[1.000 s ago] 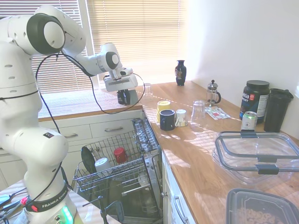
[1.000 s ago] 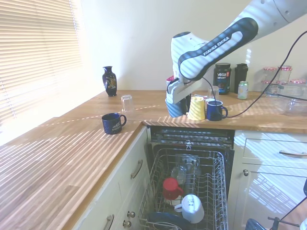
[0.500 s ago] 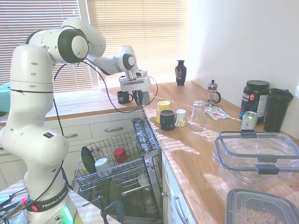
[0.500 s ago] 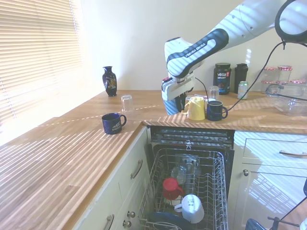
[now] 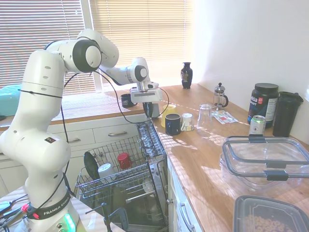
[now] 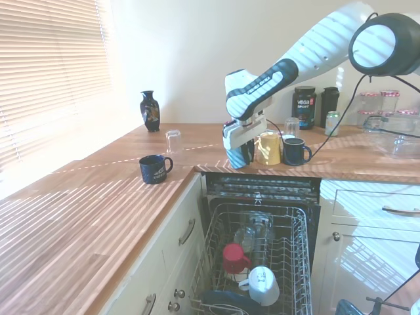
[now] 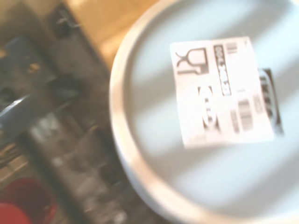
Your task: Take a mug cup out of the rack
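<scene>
Dark vase (image 5: pixel 187 75) at twelve o'clock by the blinds, French press (image 5: pixel 220 96) and upturned glass (image 5: pixel 205 117) toward two. Black tub (image 5: pixel 263 103), shaker (image 5: pixel 286 113) and can (image 5: pixel 257 125) at three; clear lidded container (image 5: pixel 265 162) at four.

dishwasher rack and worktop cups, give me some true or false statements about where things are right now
1. A red cup sits in the rack. True.
2. The gripper holds a light blue cup above the worktop edge. True.
3. The rack holds no white mug. False: a white mug lies beside the red cup.
4. The yellow mug is in the rack. False: it stands on the worktop next to a dark blue mug.
5. A dark vase stands on the worktop near the blinds. True.
</scene>
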{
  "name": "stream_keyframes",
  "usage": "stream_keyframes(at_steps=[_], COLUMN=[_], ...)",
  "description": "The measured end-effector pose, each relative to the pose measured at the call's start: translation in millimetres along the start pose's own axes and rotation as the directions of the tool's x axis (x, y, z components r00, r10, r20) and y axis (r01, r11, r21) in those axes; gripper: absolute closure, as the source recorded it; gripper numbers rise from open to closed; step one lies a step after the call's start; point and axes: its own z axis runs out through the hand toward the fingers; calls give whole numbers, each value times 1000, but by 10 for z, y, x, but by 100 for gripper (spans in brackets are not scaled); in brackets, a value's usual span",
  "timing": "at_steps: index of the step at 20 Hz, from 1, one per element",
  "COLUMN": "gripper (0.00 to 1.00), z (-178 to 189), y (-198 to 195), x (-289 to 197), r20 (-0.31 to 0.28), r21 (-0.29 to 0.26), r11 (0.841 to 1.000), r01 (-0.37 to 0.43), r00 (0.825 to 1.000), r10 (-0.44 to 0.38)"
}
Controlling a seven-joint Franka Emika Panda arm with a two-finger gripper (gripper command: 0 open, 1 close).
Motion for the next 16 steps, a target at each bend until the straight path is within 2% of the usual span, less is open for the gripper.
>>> stream_keyframes(at_steps=[5, 6, 9, 16], gripper=[100, 0, 0, 0], z=[211, 225, 218, 175], y=[76, 71, 50, 41], x=[250, 287, 340, 373], r20=[6, 10, 32, 25], r21=[-17, -19, -25, -25], r11=[1000, 1000, 1000, 999], r01=[-2, -5, -16, -20], r00=[1000, 1000, 999, 999], r10=[2, 5, 17, 20])
